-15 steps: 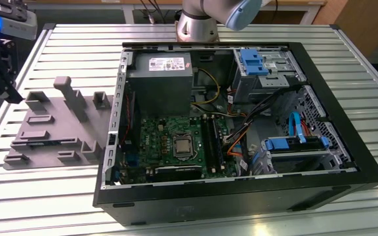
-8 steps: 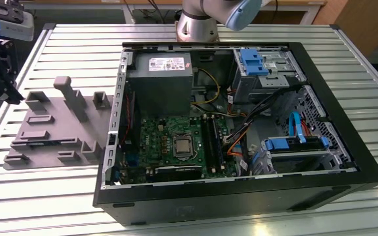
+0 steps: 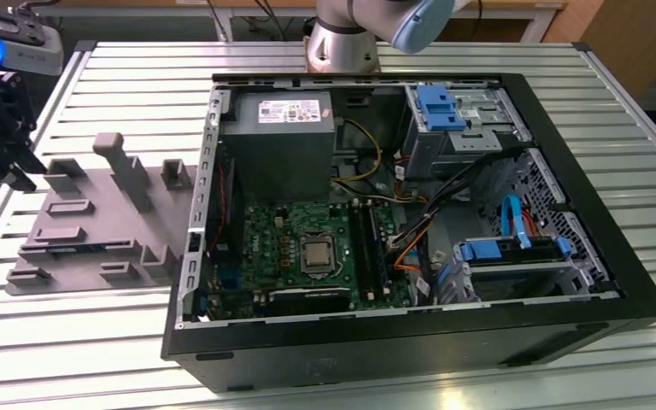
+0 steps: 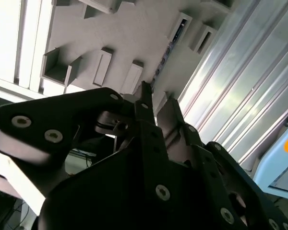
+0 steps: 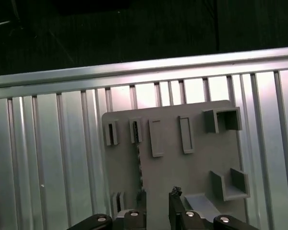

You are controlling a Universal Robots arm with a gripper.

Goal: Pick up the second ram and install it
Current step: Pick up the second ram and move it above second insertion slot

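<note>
Currently gripper (image 5: 158, 195) is hanging over the grey moulded plastic holder (image 5: 197, 158), its matte black fingers (image 5: 175, 193) standing apart and gripping nothing. Second ram (image 5: 139, 165) is sitting edge-up in a holder groove, showing as a long, thin, dark strip. Ribbed aluminium table (image 5: 48, 158) is lying beneath. Open black computer case (image 3: 419, 359) is resting beside the holder.

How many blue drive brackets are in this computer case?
2 blue brackets: one at the far corner, one nearer the camera, both on the exterior view's right. More may be hidden.
</note>
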